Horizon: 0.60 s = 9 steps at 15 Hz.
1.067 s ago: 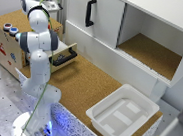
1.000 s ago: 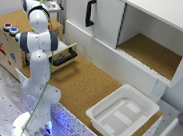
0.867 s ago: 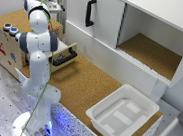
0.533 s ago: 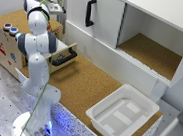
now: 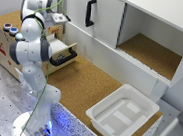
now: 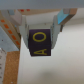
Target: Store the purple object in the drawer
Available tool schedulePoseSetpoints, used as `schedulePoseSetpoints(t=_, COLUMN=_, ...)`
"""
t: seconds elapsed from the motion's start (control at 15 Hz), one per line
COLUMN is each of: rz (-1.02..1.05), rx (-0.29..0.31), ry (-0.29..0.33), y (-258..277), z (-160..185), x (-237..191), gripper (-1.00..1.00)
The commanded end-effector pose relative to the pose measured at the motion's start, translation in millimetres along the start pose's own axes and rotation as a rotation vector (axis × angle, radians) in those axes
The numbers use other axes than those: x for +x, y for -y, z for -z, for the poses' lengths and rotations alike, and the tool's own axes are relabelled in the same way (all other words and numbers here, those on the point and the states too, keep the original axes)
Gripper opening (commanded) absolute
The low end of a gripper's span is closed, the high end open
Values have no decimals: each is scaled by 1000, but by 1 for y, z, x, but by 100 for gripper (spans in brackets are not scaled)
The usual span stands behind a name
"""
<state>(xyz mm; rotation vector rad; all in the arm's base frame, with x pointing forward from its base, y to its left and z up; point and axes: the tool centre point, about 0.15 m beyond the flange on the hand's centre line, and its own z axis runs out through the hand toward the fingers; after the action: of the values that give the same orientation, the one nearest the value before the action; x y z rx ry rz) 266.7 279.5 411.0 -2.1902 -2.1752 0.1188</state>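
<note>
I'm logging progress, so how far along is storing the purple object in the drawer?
Done: the drawer already stands pulled open, and the purple object is picked up. In hand: the wrist view shows the hand shut on it, above a pale surface that looks like the drawer's interior. Left: letting go of it inside, and probably pushing the drawer closed.

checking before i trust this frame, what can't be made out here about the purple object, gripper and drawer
- Gripper: hidden by the arm in the exterior view.
- Drawer: its inside is mostly blocked by the arm in the exterior view.
- Purple object: seen only in the blurred wrist view; its height above the drawer floor is unclear.
</note>
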Motion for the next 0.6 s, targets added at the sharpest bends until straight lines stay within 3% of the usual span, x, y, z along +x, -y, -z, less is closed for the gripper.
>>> schedulePoseSetpoints(t=0.0, rz=29, rx=-93, ry=-76, y=-16, z=-44, x=19, gripper=-100)
schedulePoseSetpoints(t=0.4, rz=-16, rx=-73, ry=-2, y=-60, z=-78, x=69, gripper=-100)
schedulePoseSetpoints(t=0.53, rz=-45, rx=-65, ry=-3, y=-71, z=-83, x=71, gripper=-100)
